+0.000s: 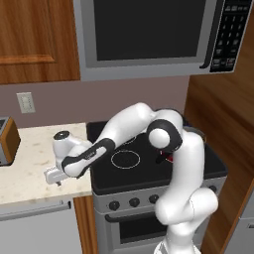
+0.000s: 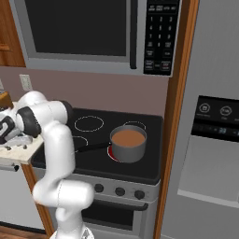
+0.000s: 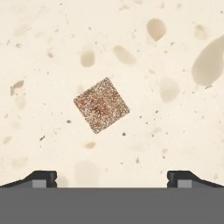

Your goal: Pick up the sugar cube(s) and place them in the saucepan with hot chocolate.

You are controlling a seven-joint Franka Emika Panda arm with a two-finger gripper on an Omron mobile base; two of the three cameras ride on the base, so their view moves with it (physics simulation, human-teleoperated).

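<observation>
Hand low over the beige countertop [image 1: 30, 149], left of the stove [image 1: 149, 168]. My gripper [image 3: 112, 178] is spread wide, nothing between the fingertips [image 3: 43, 177]; both tips show far apart at the bottom of the hand view.

One sugar cube [image 3: 101, 105], brownish and speckled, lies flat on the stone straight ahead of the hand, turned cornerwise to the line between my fingers. It sits roughly centred between them but I am not yet touching it. I cannot make out any other cubes from here.

The saucepan [image 2: 128, 144] sits on a front burner, well apart from the cube, brown liquid [image 2: 128, 137] inside, black handle [image 2: 93, 147] pointing toward the counter side. I see no cube on the liquid's surface, though anything sunk would be hidden.

Judgement: early stage. Approach is not finished; descent, closing, lift, carry across the stove and release all remain for this cube.
</observation>
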